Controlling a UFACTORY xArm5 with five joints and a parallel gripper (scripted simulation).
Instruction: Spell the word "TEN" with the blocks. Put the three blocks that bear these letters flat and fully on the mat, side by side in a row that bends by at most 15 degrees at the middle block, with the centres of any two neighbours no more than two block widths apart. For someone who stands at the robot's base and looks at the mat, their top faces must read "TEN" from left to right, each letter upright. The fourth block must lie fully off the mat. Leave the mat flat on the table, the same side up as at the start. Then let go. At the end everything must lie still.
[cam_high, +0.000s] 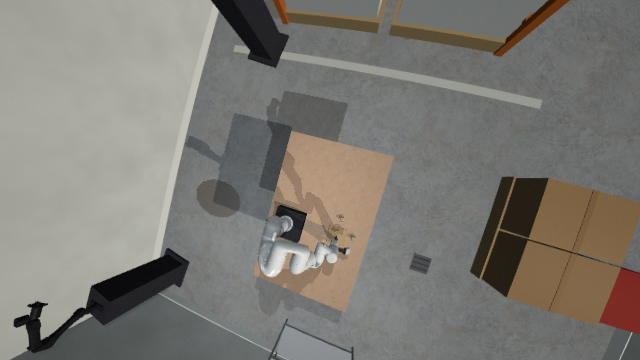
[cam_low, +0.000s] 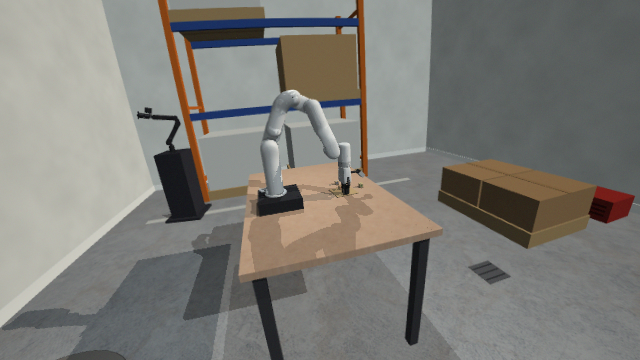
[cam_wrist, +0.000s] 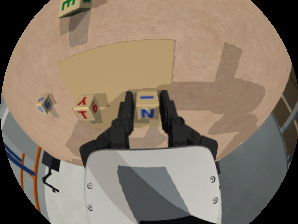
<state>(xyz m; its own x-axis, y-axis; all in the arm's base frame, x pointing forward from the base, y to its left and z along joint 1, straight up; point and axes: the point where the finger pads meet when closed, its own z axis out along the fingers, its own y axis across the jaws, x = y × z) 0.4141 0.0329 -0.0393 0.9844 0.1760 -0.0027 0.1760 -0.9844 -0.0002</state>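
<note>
Distance makes the top view of little use. I can see the arm (cam_high: 290, 256) bent low over the table (cam_high: 350, 170), with the gripper (cam_high: 344, 250) by the small tan mat (cam_high: 336, 231). One block (cam_high: 341, 216) lies apart on the far side of the mat. The letters are too small to read from here.

The exterior view shows the wrist vertical and the gripper (cam_low: 345, 190) right down at the table (cam_low: 325, 235). I judge the block it carries to be at surface height, not hanging in the air.

The wrist view is the one I work from. The N block (cam_wrist: 148, 112) sits between the fingers, its blue letter facing up. The pincer (cam_wrist: 145, 99) is narrow but loosened — it stands just off the block's sides and clamps nothing. The block is at the near edge of the mat (cam_wrist: 116, 63). I cannot tell whether all of it is on the mat.

A red-lettered block (cam_wrist: 88, 104) lies just beside it along the same edge, and a blue-marked block (cam_wrist: 45, 103) sits further out. A green-lettered block (cam_wrist: 75, 3) lies beyond the mat's far side.

I take the step in hand to be the release. To do it well I would widen the fingers a little more and then rise straight up, without twisting, so neither pad drags the block or turns it. Before I fetch the next letter I would check the mat edge and the gap left for the middle block.
</note>
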